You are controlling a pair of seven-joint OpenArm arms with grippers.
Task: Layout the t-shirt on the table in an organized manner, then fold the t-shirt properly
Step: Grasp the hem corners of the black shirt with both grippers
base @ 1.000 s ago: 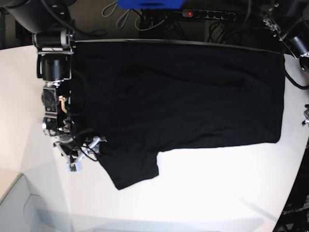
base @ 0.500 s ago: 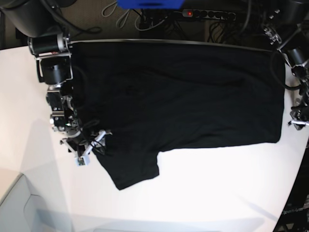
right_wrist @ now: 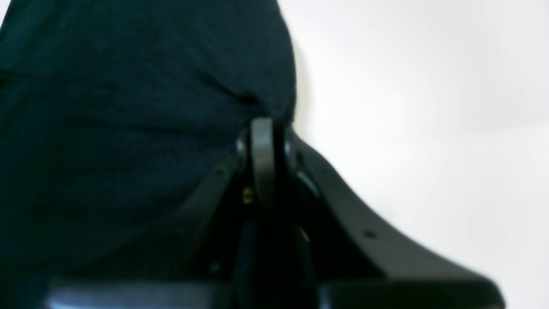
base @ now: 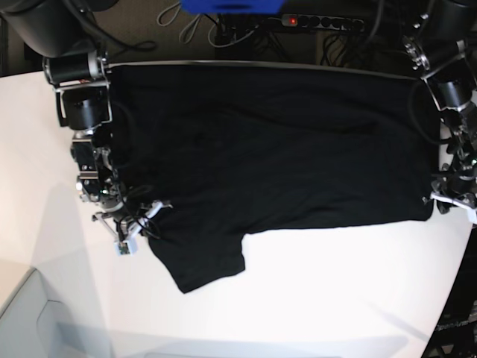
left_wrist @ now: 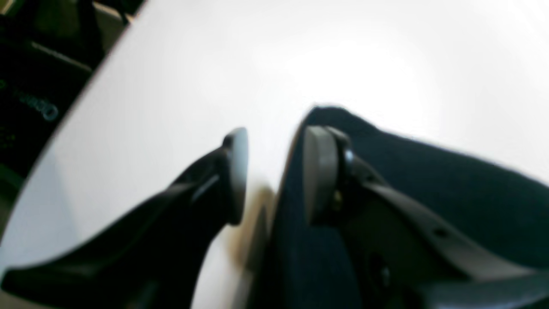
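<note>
The black t-shirt lies spread flat across the white table, with one sleeve pointing toward the front. On the left side of the base view, my right gripper sits at the shirt's edge beside that sleeve. The right wrist view shows this gripper shut, with bunched t-shirt cloth at its tips. At the shirt's front right corner, my left gripper is low. In the left wrist view it is open, one finger resting over the t-shirt corner.
Behind the table run a power strip with a red light, cables and a blue object. The table's curved edge falls away at the front right. A grey bin sits at the front left.
My right gripper has gone from open to shut at the shirt's edge by the sleeve. My left arm has come down along the right side to the shirt's front corner.
</note>
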